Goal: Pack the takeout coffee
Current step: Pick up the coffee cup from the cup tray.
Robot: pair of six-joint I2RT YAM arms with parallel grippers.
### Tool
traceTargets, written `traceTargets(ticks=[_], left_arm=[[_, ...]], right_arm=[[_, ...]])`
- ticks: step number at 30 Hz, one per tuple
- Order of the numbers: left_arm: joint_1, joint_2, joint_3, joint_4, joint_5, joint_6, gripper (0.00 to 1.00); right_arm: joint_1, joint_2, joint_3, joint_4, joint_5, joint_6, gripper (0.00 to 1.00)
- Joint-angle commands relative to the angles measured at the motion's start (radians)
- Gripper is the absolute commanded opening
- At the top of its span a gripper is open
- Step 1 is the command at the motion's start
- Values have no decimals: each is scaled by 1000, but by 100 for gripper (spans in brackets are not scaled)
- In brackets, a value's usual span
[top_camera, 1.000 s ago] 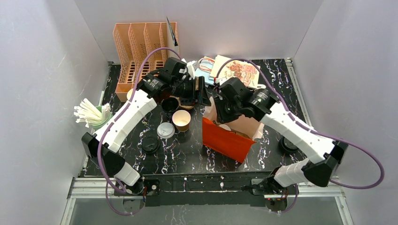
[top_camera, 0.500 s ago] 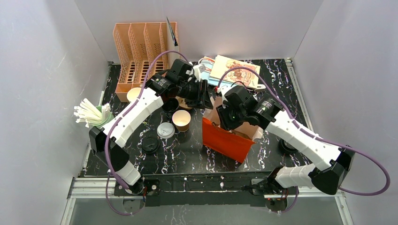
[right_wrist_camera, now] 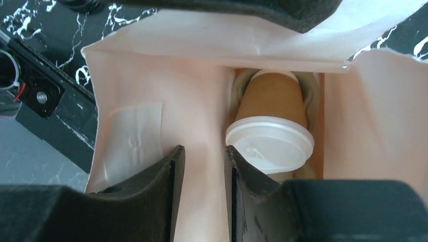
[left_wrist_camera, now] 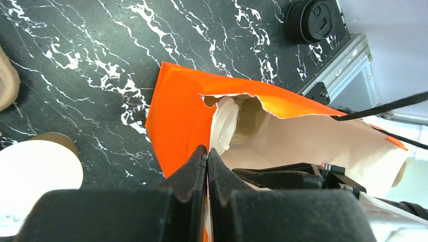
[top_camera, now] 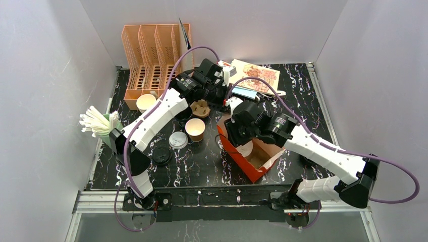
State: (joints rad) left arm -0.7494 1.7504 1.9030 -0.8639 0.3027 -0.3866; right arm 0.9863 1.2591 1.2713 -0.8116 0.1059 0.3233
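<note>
The takeout coffee [right_wrist_camera: 270,132], a brown kraft cup with a white lid, sits deep inside the orange paper bag [top_camera: 251,164]. In the left wrist view only its lid [left_wrist_camera: 225,122] shows past the bag's [left_wrist_camera: 177,108] torn rim. My left gripper [left_wrist_camera: 207,155] is shut on the bag's rim, at the bag's back left corner [top_camera: 225,105]. My right gripper [right_wrist_camera: 202,157] is open inside the bag's mouth [top_camera: 239,138], just left of the lidded cup, with only the bag's pale inner wall [right_wrist_camera: 151,101] behind the gap.
An open kraft cup [top_camera: 195,128], a white lid [top_camera: 177,140] and a black lid [top_camera: 161,155] lie left of the bag. A black cup [top_camera: 182,112], a pulp carrier [top_camera: 201,107], an orange rack [top_camera: 151,55], straws [top_camera: 97,122] and booklets [top_camera: 256,75] stand further back.
My left gripper has swung right to the bag's rim and shut on it. My right gripper has dropped into the bag, and the bag's mouth now gapes wider.
</note>
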Motion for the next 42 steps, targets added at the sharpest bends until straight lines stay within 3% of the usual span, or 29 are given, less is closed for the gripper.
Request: traceTargets(ticks=[1,8,18,32,42], left_arm=[[0,-12,37,10,-20,81,0],[1,-36,-12,98,57,112,0],[-3,-86,-121,150,92,165,0],[-2,-114,-164,179,111,171,0],[-2,-100,-156,163,153,208,0]], right_arm=[[65,-23,-30,69,50,-10,44],[77,-47,-62,16,136,6,72],[77,-45,-132,-45,173,101,98],[71,47,-162,-85,311,177,98],[-5,93,-173,13,273,139,98]])
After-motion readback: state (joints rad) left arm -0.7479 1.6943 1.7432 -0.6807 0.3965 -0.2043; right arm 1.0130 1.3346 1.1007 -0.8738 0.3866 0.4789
